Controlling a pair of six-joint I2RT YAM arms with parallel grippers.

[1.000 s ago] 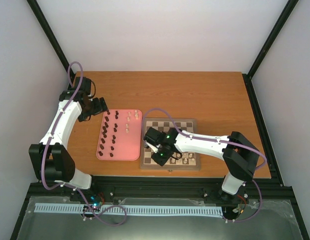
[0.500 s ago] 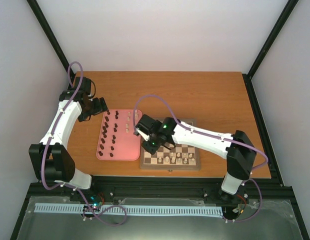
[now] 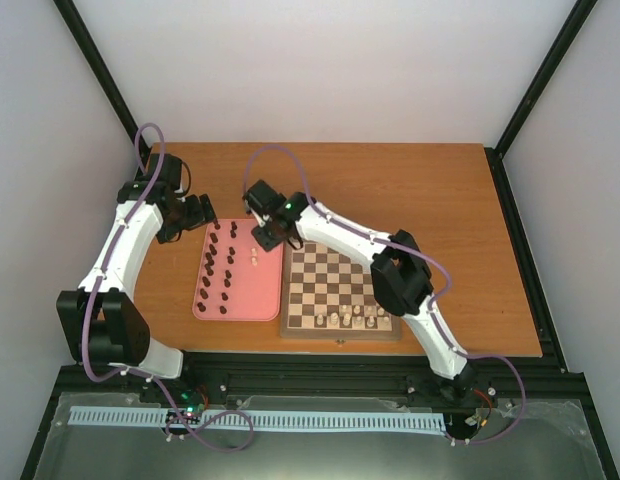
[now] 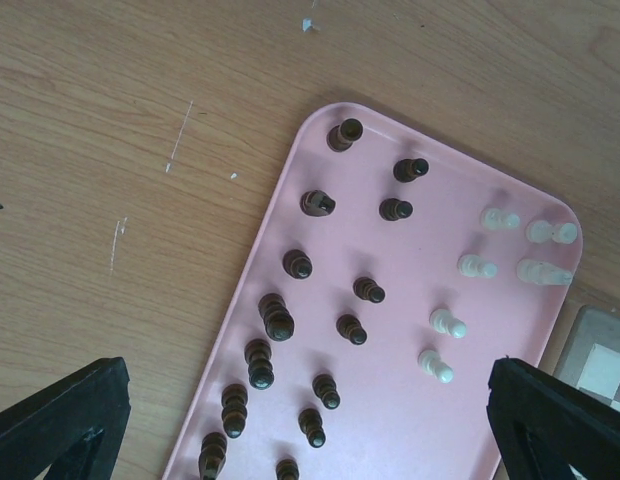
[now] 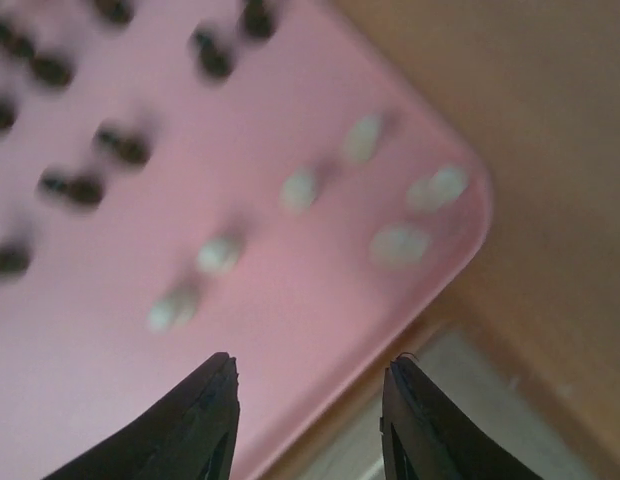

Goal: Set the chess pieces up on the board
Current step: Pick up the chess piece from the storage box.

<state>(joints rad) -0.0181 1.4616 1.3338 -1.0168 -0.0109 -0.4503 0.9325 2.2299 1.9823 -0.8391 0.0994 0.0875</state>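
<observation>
**Top view.** The board (image 3: 340, 333) lies on the counter (image 3: 420, 190), right of centre, with its left rim just beside the pink tray (image 3: 258, 295). A few white pieces (image 3: 352, 317) stand in the board's two near rows. On the tray, dark pieces (image 3: 218, 268) take up the left and middle, and the tray whites (image 3: 255, 255) stand toward the far right. The left claw (image 3: 205, 212) hangs just off the tray's far-left corner. The right arm stretches over the board's far-left corner, and the right claw (image 3: 262, 238) sits above the tray's far-right part, over the whites there.

**Left wrist.** The left claw (image 4: 308, 385) is spread wide and holds nothing, with one finger (image 4: 60, 420) at each lower corner of the view. Below it, the tray carries rows of upright dark pieces (image 4: 277, 322) and six whites (image 4: 445, 323) near its right edge. A corner of the board (image 4: 600, 365) shows at lower right.

**Right wrist.** This view is blurred. The right claw (image 5: 310, 400) is partly open and grips nothing. Its fingers (image 5: 205, 420) are above the tray's corner, with six pale blobs (image 5: 300, 190) ahead of them and dark ones (image 5: 70, 185) further left.
</observation>
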